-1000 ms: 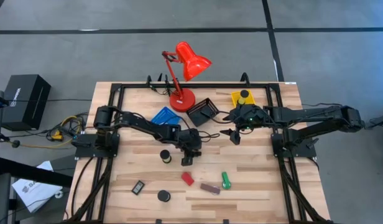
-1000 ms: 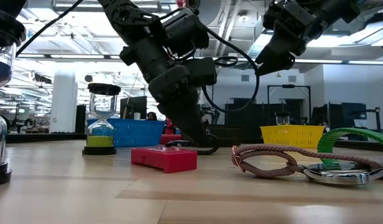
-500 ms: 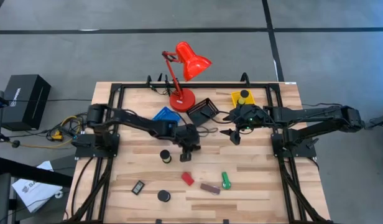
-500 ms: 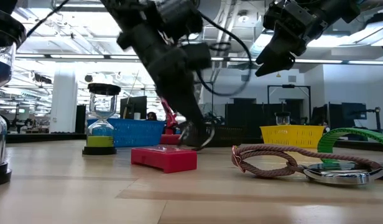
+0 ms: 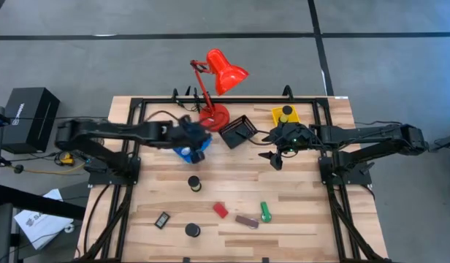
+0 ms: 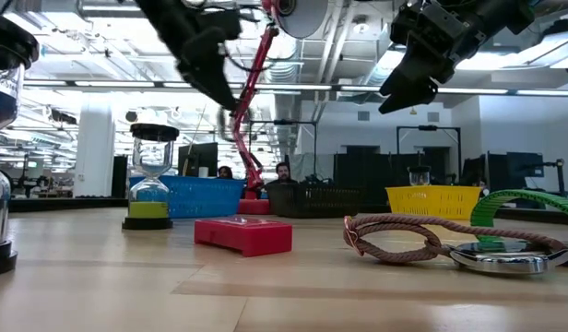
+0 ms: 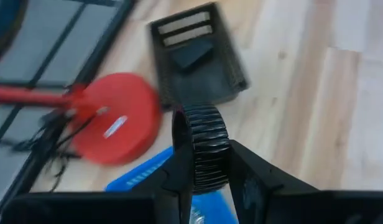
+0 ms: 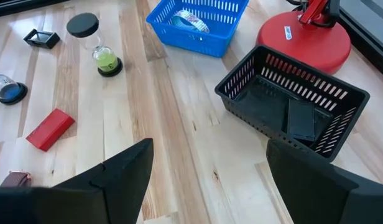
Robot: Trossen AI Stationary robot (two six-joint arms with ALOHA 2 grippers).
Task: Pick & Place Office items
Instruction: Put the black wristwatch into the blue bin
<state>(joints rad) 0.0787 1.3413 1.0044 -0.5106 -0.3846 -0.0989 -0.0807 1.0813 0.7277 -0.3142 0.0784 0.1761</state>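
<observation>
Black and ribbed, a round piece (image 7: 203, 146) sits edge-up, pinched between the left gripper (image 5: 195, 143)'s fingers, directly above the blue tray (image 5: 187, 137); a drop goes straight down. Beyond it lie the red lamp base (image 7: 114, 124) and black tray (image 7: 196, 57), neither blocking. Farther right, the right gripper (image 5: 275, 157) hangs spread wide and empty above bare wood, near the yellow tray (image 5: 292, 117).

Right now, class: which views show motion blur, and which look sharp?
High view: the left gripper smears over the blue tray. Left wrist view: lamp base and black tray are blurred, the gripped ribbed black roll crisp. Right wrist view: sharp throughout.
</observation>
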